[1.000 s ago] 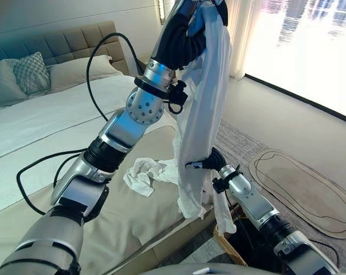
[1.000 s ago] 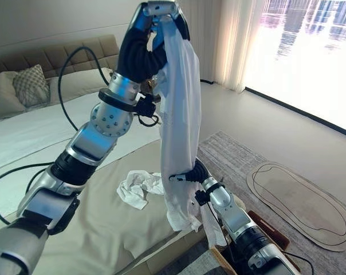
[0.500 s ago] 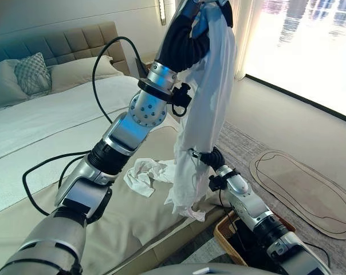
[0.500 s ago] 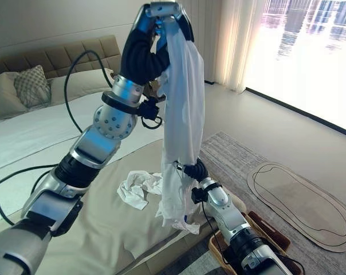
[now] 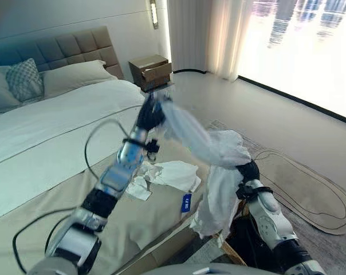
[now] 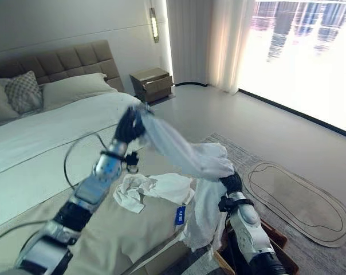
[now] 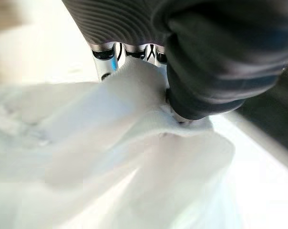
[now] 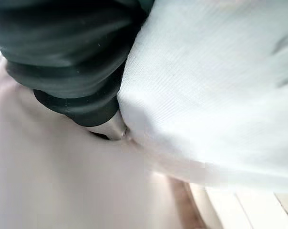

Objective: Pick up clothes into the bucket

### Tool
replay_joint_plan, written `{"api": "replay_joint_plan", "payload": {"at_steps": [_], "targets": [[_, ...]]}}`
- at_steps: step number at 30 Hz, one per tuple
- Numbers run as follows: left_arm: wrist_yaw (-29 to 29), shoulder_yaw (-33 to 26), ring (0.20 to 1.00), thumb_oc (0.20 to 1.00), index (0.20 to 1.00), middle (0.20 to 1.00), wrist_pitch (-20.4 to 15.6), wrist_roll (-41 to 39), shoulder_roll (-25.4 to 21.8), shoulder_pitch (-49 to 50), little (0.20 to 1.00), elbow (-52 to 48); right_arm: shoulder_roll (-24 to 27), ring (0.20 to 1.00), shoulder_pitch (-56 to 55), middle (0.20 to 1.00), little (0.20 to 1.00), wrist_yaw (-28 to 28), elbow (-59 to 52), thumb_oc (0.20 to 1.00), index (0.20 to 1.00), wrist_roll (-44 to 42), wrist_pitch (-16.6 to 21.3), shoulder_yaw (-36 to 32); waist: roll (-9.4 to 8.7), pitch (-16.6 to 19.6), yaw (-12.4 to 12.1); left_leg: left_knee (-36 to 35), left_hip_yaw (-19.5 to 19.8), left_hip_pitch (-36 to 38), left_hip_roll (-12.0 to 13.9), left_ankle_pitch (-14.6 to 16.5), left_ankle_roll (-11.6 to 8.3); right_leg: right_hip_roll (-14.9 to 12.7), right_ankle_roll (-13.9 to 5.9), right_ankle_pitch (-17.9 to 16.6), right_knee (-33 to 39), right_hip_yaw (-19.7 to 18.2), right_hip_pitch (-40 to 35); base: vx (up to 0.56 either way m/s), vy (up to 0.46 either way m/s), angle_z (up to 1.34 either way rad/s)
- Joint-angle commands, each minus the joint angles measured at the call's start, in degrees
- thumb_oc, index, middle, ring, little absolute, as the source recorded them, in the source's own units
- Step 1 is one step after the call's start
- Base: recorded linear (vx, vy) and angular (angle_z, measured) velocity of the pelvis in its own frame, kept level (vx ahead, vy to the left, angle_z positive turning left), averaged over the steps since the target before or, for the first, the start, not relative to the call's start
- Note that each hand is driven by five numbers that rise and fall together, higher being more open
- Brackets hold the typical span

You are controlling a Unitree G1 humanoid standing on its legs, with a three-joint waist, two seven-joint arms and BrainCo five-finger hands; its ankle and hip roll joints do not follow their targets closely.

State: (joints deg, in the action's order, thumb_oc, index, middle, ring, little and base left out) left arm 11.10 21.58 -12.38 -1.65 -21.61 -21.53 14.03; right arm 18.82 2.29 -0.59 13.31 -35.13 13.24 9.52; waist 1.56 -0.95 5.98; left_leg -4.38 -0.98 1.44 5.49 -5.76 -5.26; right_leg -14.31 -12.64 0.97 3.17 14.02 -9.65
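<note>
Both eye views look down from the head, sharing the bed [image 5: 58, 149] toward ten o'clock. Each wrist view sits pressed close against white cloth [image 7: 134, 157].

1. Strong daylight enters through the tall glazed window wall [image 5: 310, 40], blown out to near white.
2. A pale glare lies on the smooth beige floor [image 5: 259, 109] below it.
3. The raised white cloth garment [image 5: 190, 134] is smeared by motion blur.
4. Both wrist views are soft, out of focus.
</note>
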Motion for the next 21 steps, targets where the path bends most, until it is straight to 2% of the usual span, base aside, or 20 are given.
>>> {"api": "replay_joint_plan", "payload": {"at_steps": [1,2,3,4,10,16,17,21], "targets": [[-1.5,-0.9,0.200,0.200,0.200,0.200,-2.4,0.9,0.3,-3.8,0.200,3.2,-2.4,0.200,4.0,0.200,0.200,-1.4,-9.9,0.200,0.200,-2.8,7.4,-5.9,-3.19,-0.1,0.0,3.5,-0.8,1.1,-1.4,5.2,2.23,2.8,2.67,-4.9,-2.8,-1.2,6.9,-0.02,-0.017,-0.06],[-2.6,-0.4,0.511,0.511,0.511,0.511,-2.4,0.8,0.7,-2.5,0.511,3.6,-2.5,0.200,4.1,0.200,0.200,-1.8,-10.4,0.200,0.200,-3.5,7.9,-7.2,-3.24,-0.1,0.1,3.6,-0.9,1.0,-1.4,5.3,2.28,2.8,2.68,-4.9,-2.8,-1.4,7.1,-0.01,-0.011,-0.06],[-2.6,-0.4,0.511,0.511,0.511,0.511,-2.4,0.7,0.7,-2.4,0.511,3.6,-2.5,0.200,4.1,0.200,0.200,-1.8,-10.5,0.200,0.200,-3.5,7.9,-7.3,-3.24,-0.1,0.1,3.6,-1.0,1.0,-1.4,5.3,2.28,2.8,2.68,-4.9,-2.8,-1.4,7.1,-0.01,-0.008,-0.08],[-4.1,0.4,1.000,1.000,1.000,1.000,-2.3,-0.4,1.3,-0.8,1.000,5.1,-2.2,0.200,4.5,0.200,0.200,-2.8,-11.1,0.200,0.200,-3.4,8.7,-8.9,-3.31,-0.2,0.2,3.7,-1.1,0.8,-1.3,5.4,2.32,2.9,2.65,-5.1,-2.9,-1.7,7.4,-0.01,-0.007,-0.06],[-9.1,2.8,1.000,1.000,1.000,1.000,-0.6,-0.6,2.9,2.4,1.000,11.9,0.0,0.200,4.9,0.200,0.200,-5.1,-12.4,0.200,0.200,-1.6,9.5,-14.0,-3.37,-0.3,0.8,3.8,-1.5,0.6,-1.3,5.6,2.50,3.0,2.59,-5.2,-3.0,-2.5,8.1,-0.01,-0.003,-0.06],[-13.6,2.5,1.000,1.000,1.000,1.000,-0.7,-1.6,1.8,6.9,1.000,10.9,4.1,0.200,5.6,0.200,0.200,-8.6,-12.6,0.200,0.200,1.6,10.4,-22.1,-3.66,-0.6,1.3,4.0,-1.9,-0.3,-1.5,5.3,2.80,3.1,2.56,-5.8,-3.1,-3.3,9.3,-0.01,-0.002,-0.10],[-15.0,1.5,1.000,1.000,1.000,1.000,-0.6,-3.7,1.3,9.4,1.000,10.3,6.3,0.200,5.9,0.200,0.200,-9.8,-11.7,0.200,0.200,2.3,10.8,-25.0,-3.84,-0.6,1.3,4.2,-2.1,-0.5,-1.5,5.4,2.88,3.1,2.54,-5.9,-3.1,-3.6,9.5,0.01,-0.006,-0.05],[-16.9,0.1,1.000,1.000,1.000,1.000,-0.8,-7.2,0.7,13.1,1.000,8.9,9.3,0.200,6.3,0.200,0.200,-11.3,-10.2,0.200,0.200,2.9,11.3,-28.5,-3.99,-0.7,1.3,4.3,-2.3,-0.7,-1.4,5.6,2.94,3.2,2.57,-5.9,-3.2,-4.0,9.9,0.01,-0.002,-0.06]]}}
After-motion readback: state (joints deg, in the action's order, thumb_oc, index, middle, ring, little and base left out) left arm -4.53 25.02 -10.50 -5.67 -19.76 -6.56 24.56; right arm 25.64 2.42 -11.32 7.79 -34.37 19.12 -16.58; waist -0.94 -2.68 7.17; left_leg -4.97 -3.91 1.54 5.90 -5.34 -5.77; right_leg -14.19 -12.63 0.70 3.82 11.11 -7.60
